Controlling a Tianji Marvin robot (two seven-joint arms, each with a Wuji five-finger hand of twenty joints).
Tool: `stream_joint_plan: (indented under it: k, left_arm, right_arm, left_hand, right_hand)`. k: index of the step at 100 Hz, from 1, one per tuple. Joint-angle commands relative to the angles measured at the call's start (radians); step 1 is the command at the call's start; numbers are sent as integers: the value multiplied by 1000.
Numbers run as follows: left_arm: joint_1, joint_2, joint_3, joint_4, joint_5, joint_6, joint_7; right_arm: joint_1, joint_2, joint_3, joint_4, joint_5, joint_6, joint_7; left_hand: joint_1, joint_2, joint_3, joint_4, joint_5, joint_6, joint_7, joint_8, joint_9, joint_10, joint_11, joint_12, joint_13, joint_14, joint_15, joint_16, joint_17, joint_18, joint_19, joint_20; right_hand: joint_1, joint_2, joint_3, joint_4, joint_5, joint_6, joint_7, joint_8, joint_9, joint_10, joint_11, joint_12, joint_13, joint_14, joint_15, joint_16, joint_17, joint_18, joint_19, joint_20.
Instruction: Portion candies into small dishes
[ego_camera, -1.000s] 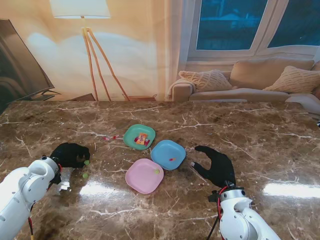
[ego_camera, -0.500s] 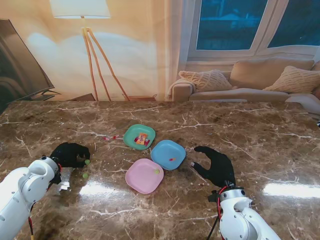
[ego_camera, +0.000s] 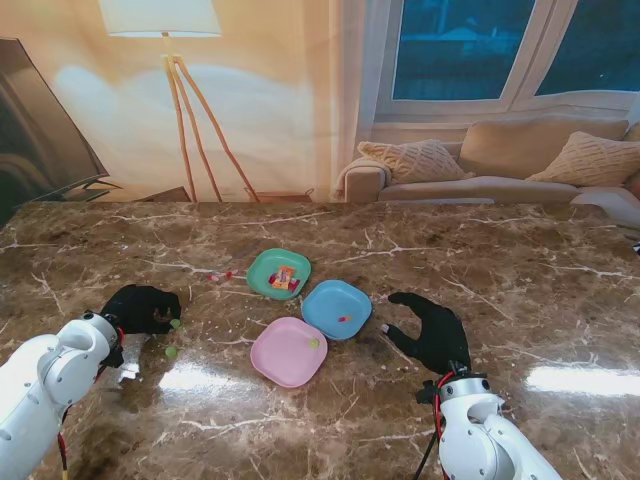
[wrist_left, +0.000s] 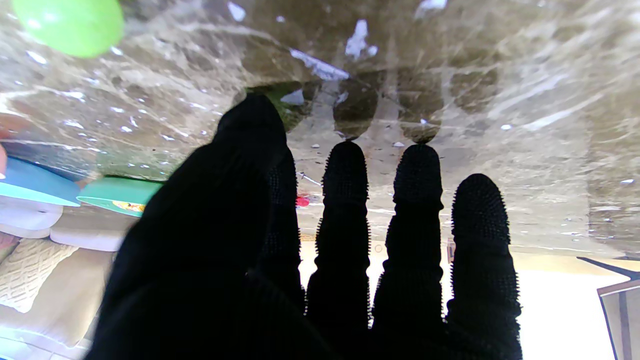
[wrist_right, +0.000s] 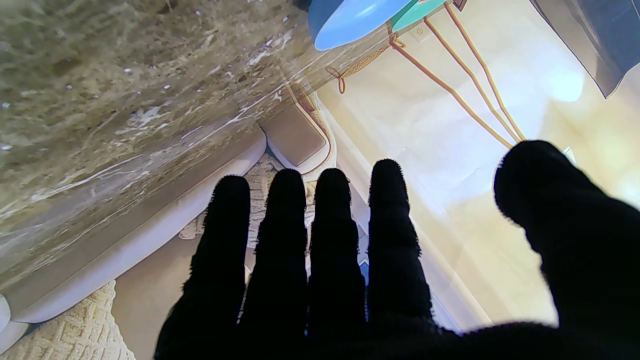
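Three small dishes sit mid-table: a green dish (ego_camera: 262, 262) holding several mixed candies, a blue dish (ego_camera: 325, 295) with one red candy (ego_camera: 343, 318), and a pink dish (ego_camera: 280, 360) with one green candy (ego_camera: 313, 342). My left hand (ego_camera: 140, 308) rests fingertips-down on the table left of the dishes. Its thumb and index finger (wrist_left: 255, 130) are pinched together on a green candy (ego_camera: 176, 323), mostly hidden behind them. A second green candy (ego_camera: 170, 351) (wrist_left: 70, 22) lies loose nearer to me. My right hand (ego_camera: 432, 330) hovers open, fingers (wrist_right: 330, 220) spread, right of the blue dish (wrist_right: 350, 17).
A few small red and pink candies (ego_camera: 220, 275) lie on the marble table (ego_camera: 480, 260) left of the green dish; one red candy (wrist_left: 302, 201) shows beyond my left fingers. A sofa and a floor lamp stand beyond the table's far edge.
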Motion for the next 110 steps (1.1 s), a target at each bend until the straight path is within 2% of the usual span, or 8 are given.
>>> stream_joint_plan:
  k: [1, 7, 24, 76, 95, 110]
  left_arm:
    - [33, -7, 14, 40, 6, 2, -13]
    - [33, -7, 15, 41, 4, 1, -9]
    - [28, -9, 20, 52, -5, 0, 2]
    - [37, -23, 12, 52, -34, 16, 54]
    - [52, -31, -5, 20, -46, 25, 70]
    - [66, -40, -25, -41, -49, 33, 83]
  right_arm:
    - [-5, -2, -1, 9, 6, 0, 11]
    - [-5, -2, -2, 10, 7, -1, 12]
    - [-3, -2, -4, 14, 10, -2, 12]
    - [1, -2, -7, 20, 11, -6, 11]
    - [2, -2, -8, 21, 11, -6, 11]
    - [4, -3, -9, 23, 11, -6, 7]
  left_hand:
    - [55, 18, 23, 20, 40, -30, 49, 7, 53, 2, -23, 7, 122, -26, 22, -33, 7, 36, 23, 24]
    - [51, 18, 38, 15, 52, -38, 76, -9, 81, 2, -58, 35, 128, -24, 26, -34, 9, 40, 33, 22]
    - [59, 30, 38, 14, 81, -57, 103, -6, 113, 2, -73, 46, 139, -19, 31, -34, 17, 44, 42, 25]
    - [64, 38, 28, 16, 82, -65, 124, -8, 133, -9, -109, 73, 137, -16, 30, -37, 4, 54, 41, 25]
    - [65, 41, 25, 16, 78, -63, 128, -4, 132, -8, -115, 76, 136, -17, 29, -38, 3, 54, 40, 26]
    - [66, 43, 22, 16, 78, -69, 126, -4, 132, -9, -120, 77, 135, -17, 29, -38, 3, 56, 40, 27]
  right_hand:
    - [-29, 11, 17, 16, 5, -21, 2, 11, 14, -7, 5, 18, -24, 5, -2, 16, -5, -9, -20, 26]
    - [-28, 11, 17, 16, 6, -22, 2, 11, 14, -5, 6, 18, -23, 4, -2, 16, -5, -9, -20, 26]
    - [-28, 11, 17, 16, 3, -23, 1, 10, 14, -5, 6, 18, -24, 3, -2, 16, -5, -9, -21, 26]
    - [-28, 12, 18, 16, 2, -25, 1, 10, 17, -5, 6, 20, -24, 3, -2, 16, -4, -10, -21, 28]
    - [-28, 11, 18, 16, 2, -26, 0, 10, 16, -5, 6, 20, -24, 3, -3, 16, -4, -10, -22, 28]
    - [-27, 11, 18, 16, 1, -25, 0, 9, 16, -4, 6, 20, -24, 4, -2, 16, -4, -9, -22, 28]
